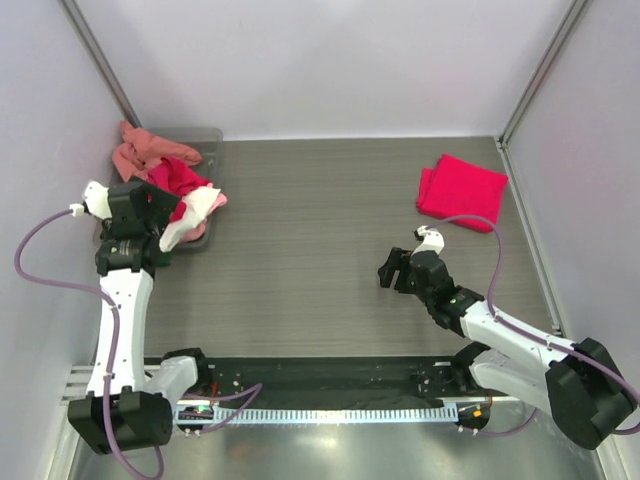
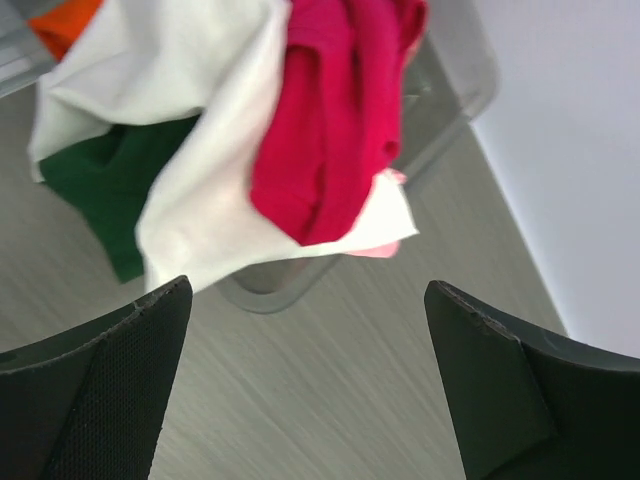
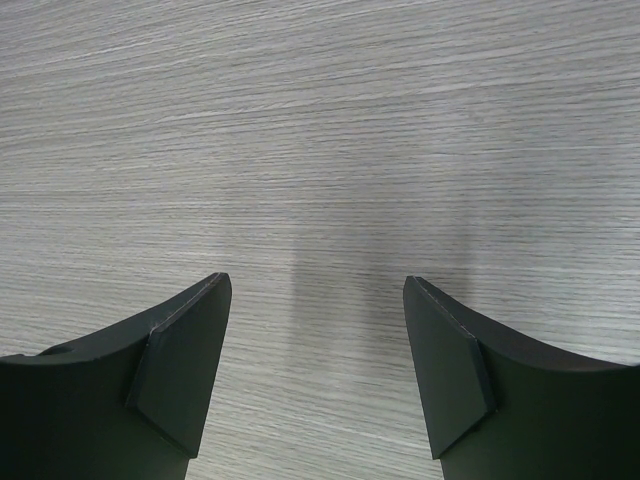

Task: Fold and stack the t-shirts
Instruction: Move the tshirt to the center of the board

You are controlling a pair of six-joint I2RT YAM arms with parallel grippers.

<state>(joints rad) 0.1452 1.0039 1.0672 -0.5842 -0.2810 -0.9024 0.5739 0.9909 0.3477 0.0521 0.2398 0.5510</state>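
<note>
Pincers first: got right pincer [image 3: 315,290] at 4 o'clock spread wide over the desk [image 3: 320,120], pinching nothing. Then left pincer [image 2: 308,300] at 9 o'clock, likewise spread and empty, hovering just short of the heap. Got cream-white shirt [image 2: 210,170], crimson shirt [image 2: 330,120] and salmon shirt [image 1: 145,152] jumbled in the tray [image 2: 455,95] at 10 o'clock. Just one folded pink shirt [image 1: 462,190] out at 2 o'clock. Looks barely started, with most of it left.

no text, label, brand or number can be read in any view. the t-shirts [image 2: 330,120] show plain cloth only; the tray [image 2: 460,95] bears nothing legible.
</note>
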